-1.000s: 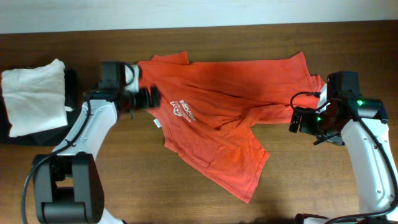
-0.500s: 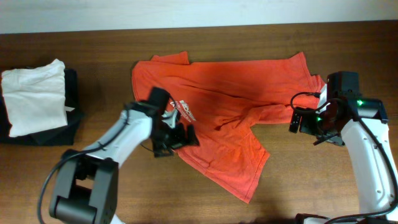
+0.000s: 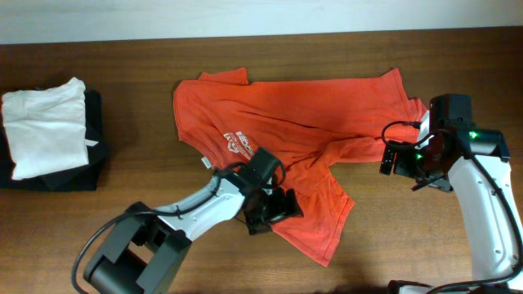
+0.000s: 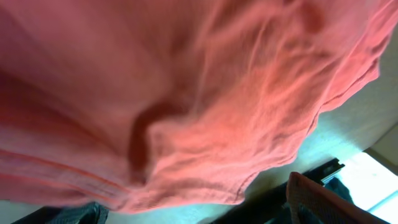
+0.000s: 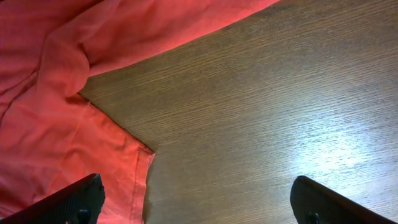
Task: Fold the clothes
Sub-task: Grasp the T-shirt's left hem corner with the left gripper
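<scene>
Centrally on the tabletop (image 3: 327, 57) lies the orange T-shirt (image 3: 310, 122), spread out but rumpled, white print facing up, with one lower flap trailing toward the near edge. The left tool (image 3: 274, 208) sits on that flap; blurred cloth fills its own camera, and it is still open, not yet gripping. The right tool (image 3: 398, 159) hangs wide open over bare wood, just beside the shirt's right edge. Far left, a white garment (image 3: 45, 122) rests folded on a black garment (image 3: 96, 159).
</scene>
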Robot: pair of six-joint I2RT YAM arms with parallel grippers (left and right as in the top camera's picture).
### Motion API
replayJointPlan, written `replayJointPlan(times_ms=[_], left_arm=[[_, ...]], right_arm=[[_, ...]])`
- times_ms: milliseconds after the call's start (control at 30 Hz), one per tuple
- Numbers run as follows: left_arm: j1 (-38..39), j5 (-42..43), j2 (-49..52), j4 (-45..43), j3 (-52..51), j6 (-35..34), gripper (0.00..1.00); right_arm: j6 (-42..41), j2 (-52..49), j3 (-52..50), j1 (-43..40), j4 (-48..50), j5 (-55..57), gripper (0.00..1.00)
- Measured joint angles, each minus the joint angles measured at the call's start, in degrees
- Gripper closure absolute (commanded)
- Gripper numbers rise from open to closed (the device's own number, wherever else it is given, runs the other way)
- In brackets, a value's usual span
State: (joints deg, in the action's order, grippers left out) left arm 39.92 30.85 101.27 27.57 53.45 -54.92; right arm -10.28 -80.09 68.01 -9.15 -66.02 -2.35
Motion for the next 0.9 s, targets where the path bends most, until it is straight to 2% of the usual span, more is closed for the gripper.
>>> replayJointPlan(times_ms=[200,233,333,400,433,500,533,600,767,900], left_arm=[[4.0,2.0,0.8,2.0,0.0,-4.7,0.11],[4.6,2.1,0.9,2.0,0.0,-5.4,0.18],[5.3,0.7,1.0,0.8,0.0,-6.6,0.30],[5.5,-0.6,1.1,-0.9,-0.1,-7.4,0.45],[5.5,-1.7,1.1,-2.1,-0.1,-7.5,0.58],[5.5,-4.4,1.3,-3.4,-0.1,-7.6,0.94],[5.5,-5.5,1.4,-3.5,-0.1,-7.8,0.99],[5.4,-8.4,1.7,-3.4,-0.4,-7.6,0.99],[3.5,-8.8,1.8,0.1,0.0,-5.7,1.00],[-5.5,-9.0,0.9,8.8,0.4,-1.4,1.00]], right_arm=[[0.0,0.0,0.0,0.0,0.0,0.0,0.01],[0.0,0.0,0.0,0.0,0.0,0.0,0.01],[0.0,0.0,0.0,0.0,0.0,0.0,0.01],[0.0,0.0,0.0,0.0,0.0,0.0,0.01],[0.0,0.0,0.0,0.0,0.0,0.0,0.01],[0.0,0.0,0.0,0.0,-0.1,0.0,0.01],[0.0,0.0,0.0,0.0,-0.3,0.0,0.01],[0.0,0.0,0.0,0.0,-0.5,0.0,0.01],[0.0,0.0,0.0,0.0,-0.5,0.0,0.01],[0.0,0.0,0.0,0.0,0.0,0.0,0.01]])
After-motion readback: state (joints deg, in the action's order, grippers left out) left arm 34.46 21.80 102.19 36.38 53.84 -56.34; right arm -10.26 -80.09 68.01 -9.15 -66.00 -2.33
